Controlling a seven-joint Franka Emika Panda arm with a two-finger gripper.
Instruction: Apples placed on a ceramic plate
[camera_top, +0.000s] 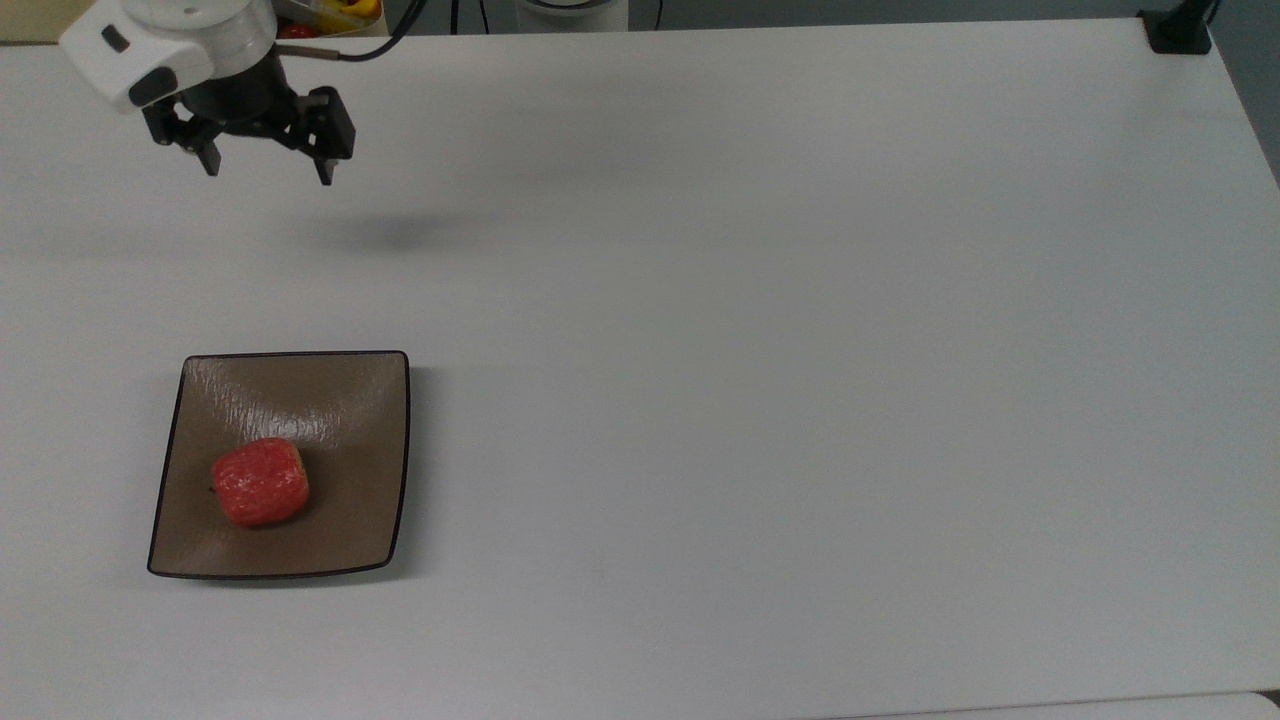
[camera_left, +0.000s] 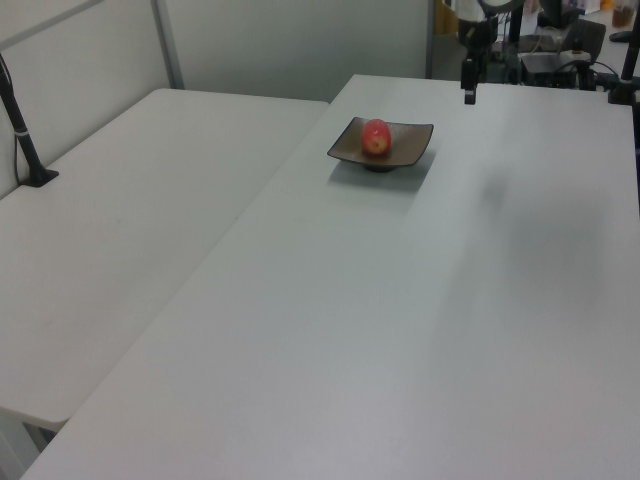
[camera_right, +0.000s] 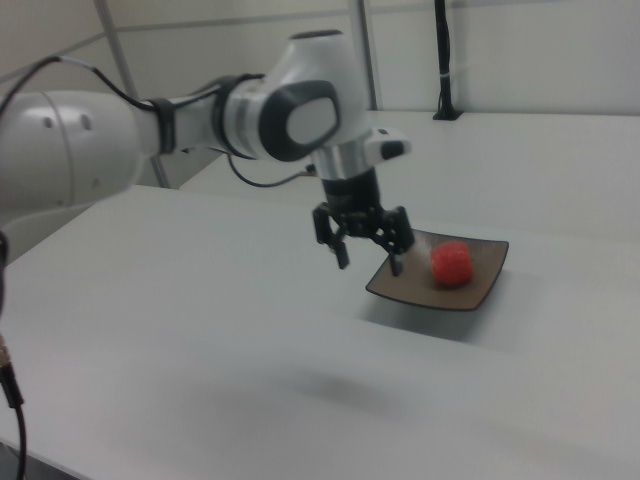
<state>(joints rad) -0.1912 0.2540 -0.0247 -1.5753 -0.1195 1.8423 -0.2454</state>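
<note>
White table (camera_top: 760, 380) spreads under us in the top view. We see the plate (camera_top: 345, 400) at its eight o'clock, the apple (camera_top: 260, 481) resting on it, left of centre. Our gripper (camera_top: 268, 172) hangs at eleven o'clock, well apart from the plate, fingers spread and empty.

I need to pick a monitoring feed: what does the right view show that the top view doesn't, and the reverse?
Right view alone: the white arm reaching back from the hand, and a second table behind. Top view alone: the whole white table out to its far corners, with a black clamp on one. Both: the open, empty hand hanging off the ceramic plate, and the red apple lying on it.
</note>
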